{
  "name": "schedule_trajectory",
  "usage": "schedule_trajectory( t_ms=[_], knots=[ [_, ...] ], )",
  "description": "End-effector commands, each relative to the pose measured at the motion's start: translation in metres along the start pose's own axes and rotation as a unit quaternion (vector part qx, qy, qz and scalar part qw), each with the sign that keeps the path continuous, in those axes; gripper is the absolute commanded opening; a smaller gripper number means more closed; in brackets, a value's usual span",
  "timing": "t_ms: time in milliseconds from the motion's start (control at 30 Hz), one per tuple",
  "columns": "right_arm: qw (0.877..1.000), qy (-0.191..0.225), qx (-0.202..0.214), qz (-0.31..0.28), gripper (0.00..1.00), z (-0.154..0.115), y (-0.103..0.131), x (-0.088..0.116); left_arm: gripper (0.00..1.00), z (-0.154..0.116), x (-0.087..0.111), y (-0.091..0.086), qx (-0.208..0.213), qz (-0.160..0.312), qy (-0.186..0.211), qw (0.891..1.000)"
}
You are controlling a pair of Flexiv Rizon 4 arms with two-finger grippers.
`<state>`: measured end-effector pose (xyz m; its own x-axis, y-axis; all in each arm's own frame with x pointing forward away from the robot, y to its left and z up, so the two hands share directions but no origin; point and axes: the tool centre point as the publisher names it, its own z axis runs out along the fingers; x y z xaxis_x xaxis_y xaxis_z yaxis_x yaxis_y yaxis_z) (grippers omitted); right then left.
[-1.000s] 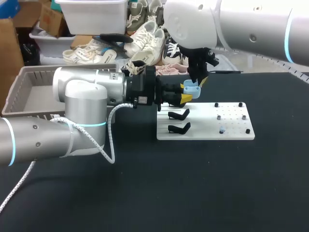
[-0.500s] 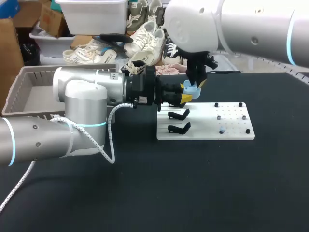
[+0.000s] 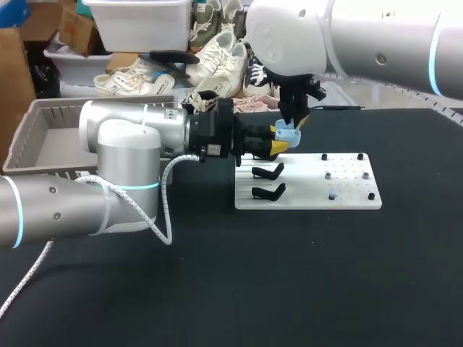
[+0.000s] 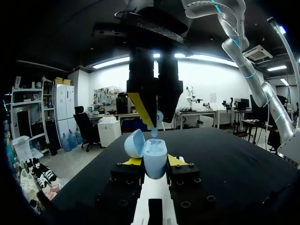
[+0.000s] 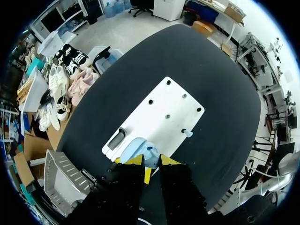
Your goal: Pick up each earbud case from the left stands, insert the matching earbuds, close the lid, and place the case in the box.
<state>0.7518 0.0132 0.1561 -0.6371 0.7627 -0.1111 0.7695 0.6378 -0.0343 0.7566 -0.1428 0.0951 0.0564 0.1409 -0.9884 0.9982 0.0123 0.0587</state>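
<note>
Earbud case (image 4: 154, 157) open in left hand (image 4: 154, 161), earbud (image 4: 158, 118) above

Left arm (image 3: 123, 155) lay level over the surface, left gripper (image 3: 281, 147) pointing sideways, fingers clamped on the earbud case (image 4: 154, 157) from both sides. Right arm (image 3: 376, 36) overhead; right gripper (image 4: 157, 121) hung vertical, tips down just above the left gripper, fingers pinching an earbud (image 4: 159, 116).

From the head view, the right gripper (image 3: 294, 124) blocks part of the case (image 3: 287, 134); the earbud (image 4: 159, 116) it pinches is way too tiny to make out.
</note>
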Motion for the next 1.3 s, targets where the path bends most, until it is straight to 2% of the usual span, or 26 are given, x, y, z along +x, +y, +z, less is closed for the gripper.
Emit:
schedule_trajectory(
  t_ms=[33, 933, 1300],
  knots=[
    [1.0, -0.002, -0.003, -0.001, 0.0, -0.001, -0.003, 0.004, 0.0, 0.0, 0.0, -0.001, -0.002, 0.001, -0.001, 1.0],
    [1.0, 0.01, 0.003, -0.006, 0.0, 0.012, 0.004, 0.002, 0.0, 0.0, 0.0, -0.001, -0.002, 0.001, -0.001, 1.0],
    [1.0, 0.007, -0.001, -0.013, 0.0, 0.008, 0.0, 0.003, 0.0, 0.0, 0.0, -0.001, -0.002, 0.001, -0.001, 1.0]
  ],
)
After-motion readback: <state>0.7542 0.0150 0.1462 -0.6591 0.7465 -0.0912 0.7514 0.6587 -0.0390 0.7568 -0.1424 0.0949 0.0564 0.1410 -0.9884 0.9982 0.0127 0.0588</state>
